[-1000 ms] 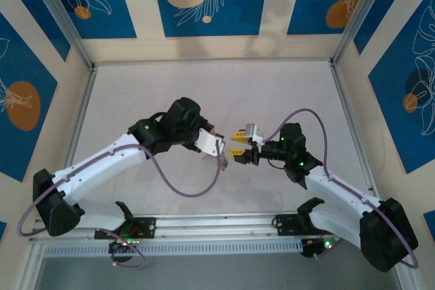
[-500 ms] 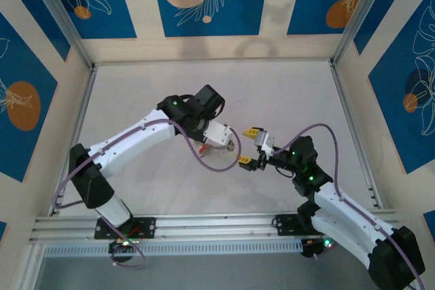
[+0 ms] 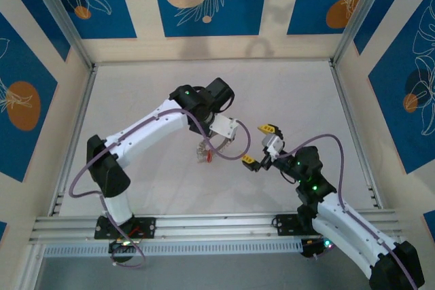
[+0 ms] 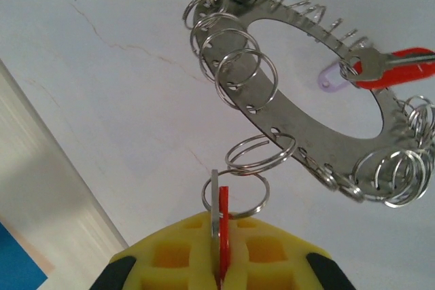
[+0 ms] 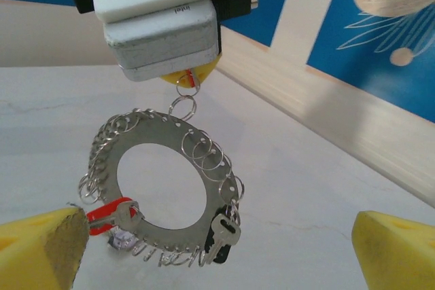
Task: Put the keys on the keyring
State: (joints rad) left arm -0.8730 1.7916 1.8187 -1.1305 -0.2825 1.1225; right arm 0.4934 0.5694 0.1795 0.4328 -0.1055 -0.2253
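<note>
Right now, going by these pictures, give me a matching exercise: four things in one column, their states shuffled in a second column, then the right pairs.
Things:
1. left claw
2. right claw
3. keyring
4. dark-headed key

States:
A. wide open
B. clipped to the keyring's lower rim
C. shut on a red-headed key
D. hangs below a claw

Pairs: 1-C, 2-A, 3-D, 4-B

**Inspector A:** Keyring, condition?
**Inspector B:** Flat grey keyring (image 5: 153, 134) with an open centre, its rim crowded with small wire loops. It hangs upright at centre frame.
**Inspector A:** Keys?
**Inspector B:** Red-headed key (image 5: 112, 216) attached at the rim's lower left. Dark-headed key (image 5: 221, 236) dangling at lower right.
</note>
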